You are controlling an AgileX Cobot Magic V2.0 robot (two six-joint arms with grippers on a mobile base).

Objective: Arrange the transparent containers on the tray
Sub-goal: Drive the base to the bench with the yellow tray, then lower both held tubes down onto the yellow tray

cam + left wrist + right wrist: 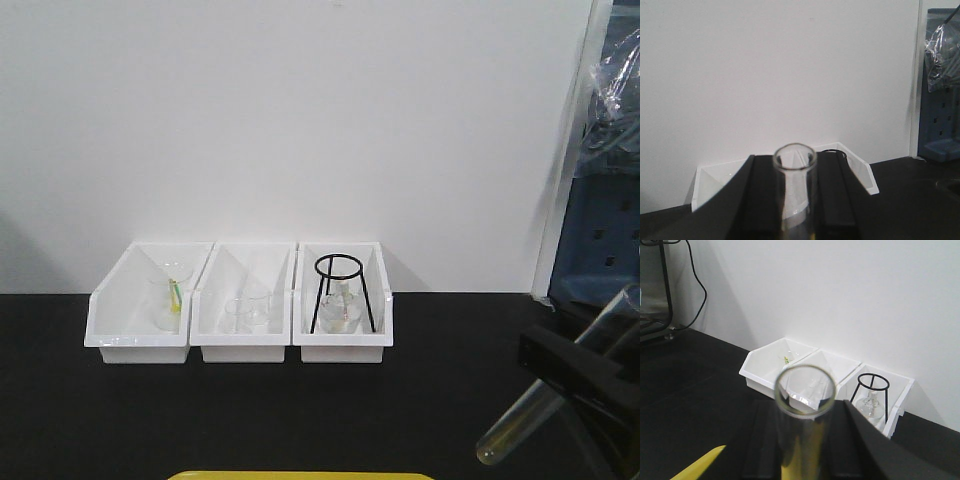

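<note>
We squeeze the left tube (796, 197) tight in our left gripper (795, 161) and the right tube (802, 442) tight in our right gripper (805, 406), with white bins (243, 352) ahead.

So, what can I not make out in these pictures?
Left tube: left wrist view, bottom edge cuts its lower part.
Left pincer: outside the front view.
Right tube: front view, right edge cuts its top.
Yellow tray: front view, only a strip at bottom edge.
Glassware in bins: front view, too small.
</note>
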